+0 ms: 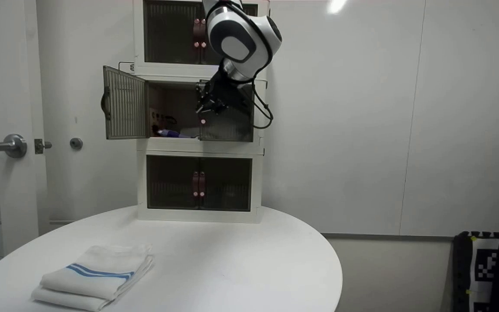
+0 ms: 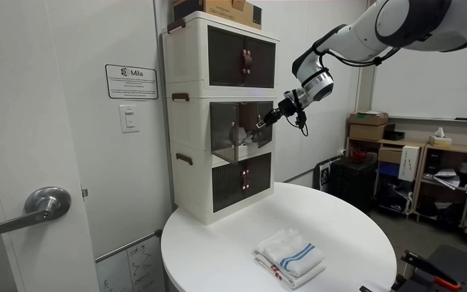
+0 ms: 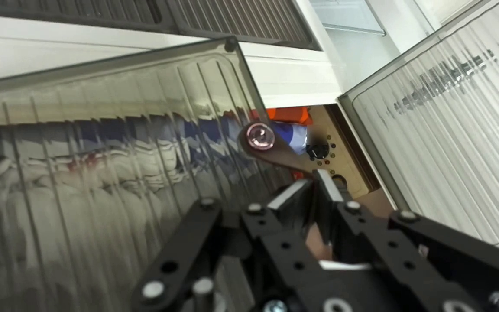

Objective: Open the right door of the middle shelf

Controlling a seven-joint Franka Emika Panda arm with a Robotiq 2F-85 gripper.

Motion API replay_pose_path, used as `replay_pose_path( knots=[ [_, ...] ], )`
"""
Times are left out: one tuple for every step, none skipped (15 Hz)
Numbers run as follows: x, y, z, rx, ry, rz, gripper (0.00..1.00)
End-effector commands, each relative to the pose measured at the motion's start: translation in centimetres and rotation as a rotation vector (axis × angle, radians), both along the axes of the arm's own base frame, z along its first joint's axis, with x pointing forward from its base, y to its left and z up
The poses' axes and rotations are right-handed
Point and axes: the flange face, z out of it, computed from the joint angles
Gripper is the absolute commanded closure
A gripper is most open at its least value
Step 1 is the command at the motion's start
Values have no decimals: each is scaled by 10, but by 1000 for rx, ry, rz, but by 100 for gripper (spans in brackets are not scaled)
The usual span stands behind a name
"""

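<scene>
The wrist view shows the right door of the middle shelf ajar, its free edge standing outward, with the gripper at its brown strap handle. The strap runs in between the fingers, whose tips nearly meet and look clamped on it. In an exterior view the cabinet with this door stands at the far edge of the round white desk, which has no corners; the left door already stands wide, out toward the left edge. A folded towel lies by the near left edge.

On this evidence the task seems begun but well short of done: the handle is probably gripped, and the door stands at only a modest angle. Left to do, most likely, are the release of the strap and then the main swing outward toward the desk's right edge.
</scene>
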Motion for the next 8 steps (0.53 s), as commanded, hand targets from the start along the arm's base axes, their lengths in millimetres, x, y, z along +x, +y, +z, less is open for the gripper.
replay_pose_path(
  knots=[
    [-32,-4,11,40,18,-33,68],
    [-36,-10,14,39,11,-66,62],
    [-39,-16,18,45,2,-91,55],
    [-42,-21,24,49,-13,-122,45],
    [-44,-27,29,55,-24,-150,38],
    [-46,-31,35,64,-28,-179,31],
    [-49,-35,43,66,-25,-224,24],
    [-50,-38,49,68,-18,-260,17]
  ],
)
